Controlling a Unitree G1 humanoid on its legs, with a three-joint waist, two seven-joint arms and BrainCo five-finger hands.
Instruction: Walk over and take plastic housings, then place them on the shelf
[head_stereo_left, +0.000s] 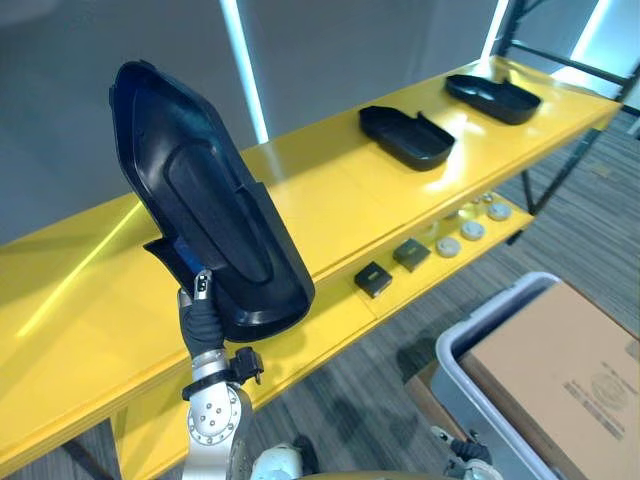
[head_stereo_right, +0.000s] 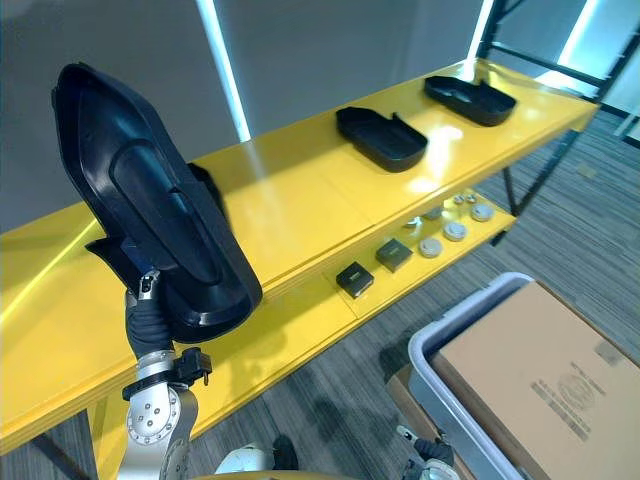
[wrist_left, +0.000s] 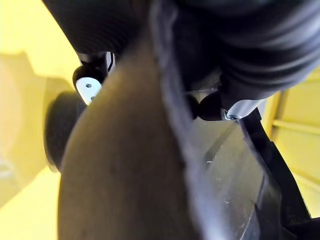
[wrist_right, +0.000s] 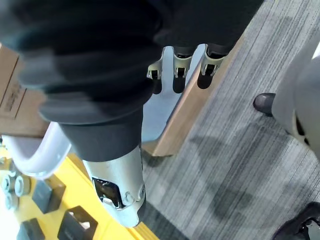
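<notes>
yellow shelf (head_stereo_left: 330, 190) runs across from 8 o'clock to 2 o'clock. on the left, the left hand (head_stereo_left: 201, 312) pinches the held housing (head_stereo_left: 210, 200) at its lower rim; the thumb shows in front and the fingers are hidden behind. its long axis stands up from 5 to 11 o'clock, hovering over the shelf's near edge, and another housing sits just behind it, mostly hidden. i'd guess it gets tipped flat on the shelf. near housing (head_stereo_left: 407, 135) and far housing (head_stereo_left: 493, 97) lie around 1 o'clock. right hand (wrist_right: 179, 65) dangles loose and empty beside the grey bin (head_stereo_left: 470, 335).
</notes>
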